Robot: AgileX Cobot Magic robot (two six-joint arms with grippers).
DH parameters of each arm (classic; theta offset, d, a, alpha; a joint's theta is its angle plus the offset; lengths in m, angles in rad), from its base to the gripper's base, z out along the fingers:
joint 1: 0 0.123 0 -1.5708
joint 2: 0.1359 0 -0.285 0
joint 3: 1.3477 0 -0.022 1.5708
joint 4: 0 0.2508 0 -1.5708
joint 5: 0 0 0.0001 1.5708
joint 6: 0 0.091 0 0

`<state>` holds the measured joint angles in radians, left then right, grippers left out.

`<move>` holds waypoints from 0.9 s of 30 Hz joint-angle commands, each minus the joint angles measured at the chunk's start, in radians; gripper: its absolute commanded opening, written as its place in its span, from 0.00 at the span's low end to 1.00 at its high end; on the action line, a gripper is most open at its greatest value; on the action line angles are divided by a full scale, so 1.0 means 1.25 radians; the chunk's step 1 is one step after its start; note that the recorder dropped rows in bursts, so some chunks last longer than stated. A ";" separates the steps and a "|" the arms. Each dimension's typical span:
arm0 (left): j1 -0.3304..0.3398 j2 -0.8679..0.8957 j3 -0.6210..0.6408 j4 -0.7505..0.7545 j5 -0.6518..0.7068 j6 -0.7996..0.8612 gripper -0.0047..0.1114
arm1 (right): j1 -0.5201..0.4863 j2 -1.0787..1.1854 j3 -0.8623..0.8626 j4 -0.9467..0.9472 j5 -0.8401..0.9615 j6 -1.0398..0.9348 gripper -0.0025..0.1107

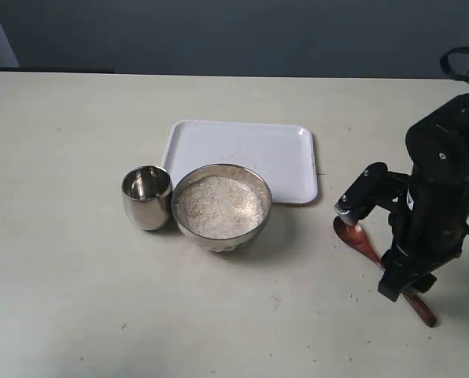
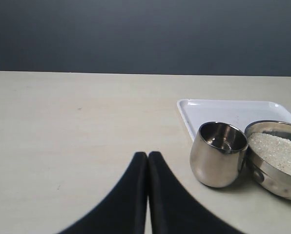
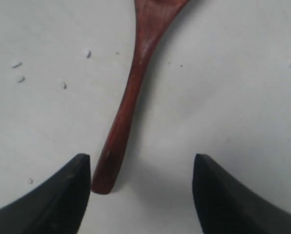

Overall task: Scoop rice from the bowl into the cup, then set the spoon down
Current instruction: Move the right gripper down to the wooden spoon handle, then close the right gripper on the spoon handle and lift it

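The metal bowl (image 1: 221, 207) (image 2: 277, 165) stands mid-table, filled with off-white rice (image 1: 219, 206) (image 2: 277, 152). The steel cup (image 1: 146, 197) (image 2: 218, 154) sits touching its left side, with no rice visible inside. The reddish-brown wooden spoon (image 1: 368, 250) (image 3: 131, 102) lies flat on the table at the right. My right gripper (image 1: 408, 295) (image 3: 141, 168) hangs open over the handle's end, which lies beside one fingertip, close enough that touch cannot be told. My left gripper (image 2: 148, 156) is shut and empty, short of the cup; it does not show in the exterior view.
A white rectangular tray (image 1: 246, 153) (image 2: 223, 109) lies behind the bowl and cup. A few stray rice grains (image 3: 18, 70) dot the table near the spoon. The beige table (image 1: 61, 276) ends at a dark wall at the back.
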<state>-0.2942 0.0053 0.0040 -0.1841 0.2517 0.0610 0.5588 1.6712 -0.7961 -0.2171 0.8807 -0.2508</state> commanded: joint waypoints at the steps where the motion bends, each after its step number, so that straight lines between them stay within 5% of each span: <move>1: -0.005 -0.004 -0.003 0.001 -0.012 -0.005 0.04 | 0.000 0.017 -0.004 -0.019 -0.016 0.001 0.54; 27: -0.005 -0.004 -0.003 0.001 -0.012 -0.005 0.04 | 0.000 0.083 0.013 0.016 -0.044 0.001 0.53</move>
<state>-0.2942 0.0053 0.0040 -0.1841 0.2517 0.0610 0.5588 1.7724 -0.7830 -0.2048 0.8132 -0.2488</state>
